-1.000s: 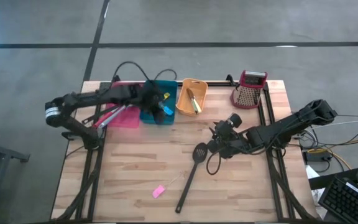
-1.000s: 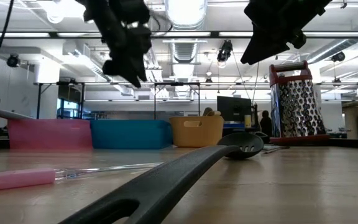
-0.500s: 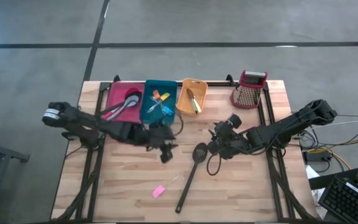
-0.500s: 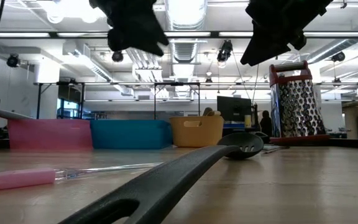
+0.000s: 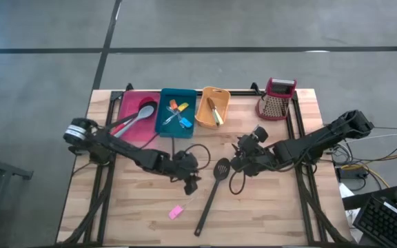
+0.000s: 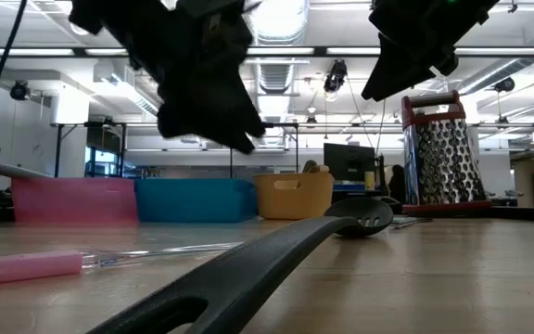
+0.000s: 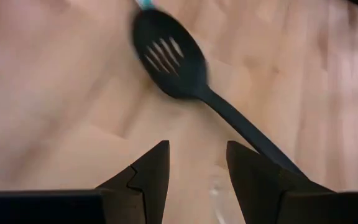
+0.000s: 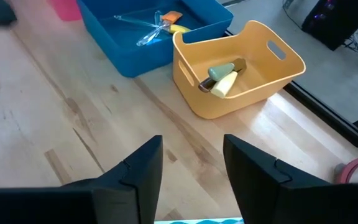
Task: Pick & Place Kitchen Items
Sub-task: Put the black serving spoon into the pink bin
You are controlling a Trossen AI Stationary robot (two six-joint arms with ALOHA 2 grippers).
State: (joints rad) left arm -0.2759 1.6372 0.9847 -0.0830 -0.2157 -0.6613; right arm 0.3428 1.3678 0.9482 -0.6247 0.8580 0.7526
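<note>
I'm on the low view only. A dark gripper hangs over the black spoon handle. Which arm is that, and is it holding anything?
Observer: That's the left gripper, hanging beside the slotted spoon. Its wrist view shows open fingers with nothing between them.
Operator: And the other arm?
Observer: The right gripper hovers near the spoon's head, open and empty, facing the orange bin.
Operator: What else is loose on the table?
Observer: A small pink-headed tool lies left of the spoon's handle.
</note>
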